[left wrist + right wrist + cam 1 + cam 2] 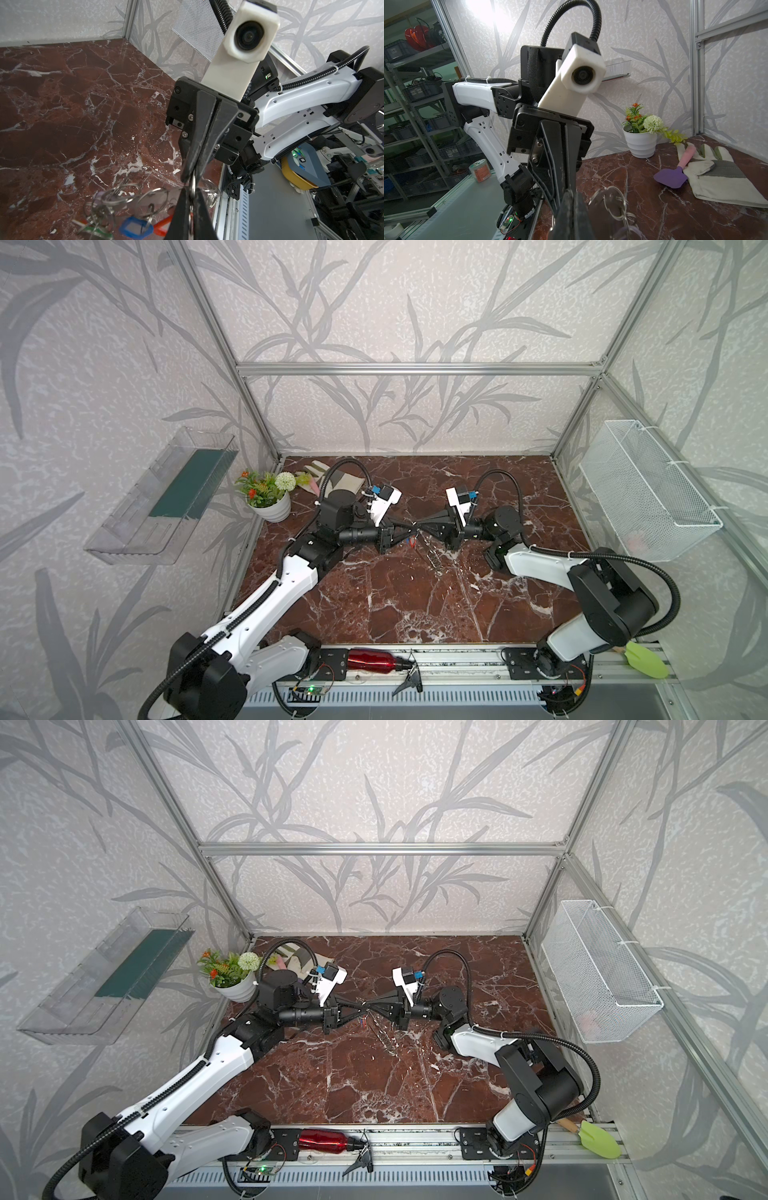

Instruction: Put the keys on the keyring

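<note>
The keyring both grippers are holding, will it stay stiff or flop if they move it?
The keyring has a flat plate that looks rigid, but its split rings tilt unevenly, so they would likely swing. The tagged keys dangle beside where the left gripper and right gripper pinch it, so expect swaying.

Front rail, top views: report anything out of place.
A red metal bottle lies on its side midway along the aluminium rail, a black spray trigger head on its neck; a green spatula rests at the rail's right end. Odd: loose items off the marble table.
</note>
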Motion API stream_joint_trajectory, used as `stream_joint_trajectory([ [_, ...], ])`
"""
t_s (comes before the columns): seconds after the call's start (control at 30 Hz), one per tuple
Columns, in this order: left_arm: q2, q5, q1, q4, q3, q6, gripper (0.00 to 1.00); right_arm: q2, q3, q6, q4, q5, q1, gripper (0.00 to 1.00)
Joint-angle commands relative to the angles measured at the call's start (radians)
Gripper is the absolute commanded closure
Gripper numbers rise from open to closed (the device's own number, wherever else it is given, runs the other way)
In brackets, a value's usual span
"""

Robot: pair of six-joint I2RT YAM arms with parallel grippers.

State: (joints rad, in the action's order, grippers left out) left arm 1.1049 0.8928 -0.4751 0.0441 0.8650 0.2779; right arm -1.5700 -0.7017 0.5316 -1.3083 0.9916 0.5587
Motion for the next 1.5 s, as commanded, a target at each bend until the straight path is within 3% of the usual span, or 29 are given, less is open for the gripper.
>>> stream_joint_trajectory([
  [0.0,0.002,0.062,-0.011,-0.007,0.016,0.012,1.00,0.021,-0.018,-0.016,-0.020,-0.045,-0.002,1.00],
  [0.2,-0.012,-0.005,-0.012,0.128,0.060,-0.116,1.00,0.033,-0.020,-0.039,0.008,-0.036,-0.002,0.99],
  [0.27,-0.004,-0.035,-0.012,0.233,0.105,-0.208,1.00,0.050,-0.008,-0.049,0.017,-0.039,-0.008,0.86],
  [0.37,0.016,-0.074,-0.012,0.400,0.184,-0.370,1.00,0.075,0.020,-0.048,0.025,-0.045,-0.039,0.76],
  [0.5,0.078,-0.085,-0.013,0.632,0.308,-0.581,1.00,0.105,0.045,-0.045,0.027,-0.012,-0.081,0.70],
  [0.67,0.169,-0.076,-0.021,0.850,0.456,-0.746,1.00,0.143,0.024,-0.134,0.170,0.016,-0.074,0.68],
  [0.97,0.339,-0.084,-0.047,1.031,0.680,-0.874,1.00,0.107,-0.014,-0.153,0.208,0.067,-0.028,0.66],
  [1.2,0.417,-0.110,-0.066,1.091,0.784,-0.905,1.00,0.086,-0.031,-0.148,0.210,0.085,-0.011,0.67],
  [1.47,0.430,-0.123,-0.069,1.095,0.807,-0.910,1.00,0.073,-0.029,-0.162,0.218,0.081,-0.012,0.81],
])
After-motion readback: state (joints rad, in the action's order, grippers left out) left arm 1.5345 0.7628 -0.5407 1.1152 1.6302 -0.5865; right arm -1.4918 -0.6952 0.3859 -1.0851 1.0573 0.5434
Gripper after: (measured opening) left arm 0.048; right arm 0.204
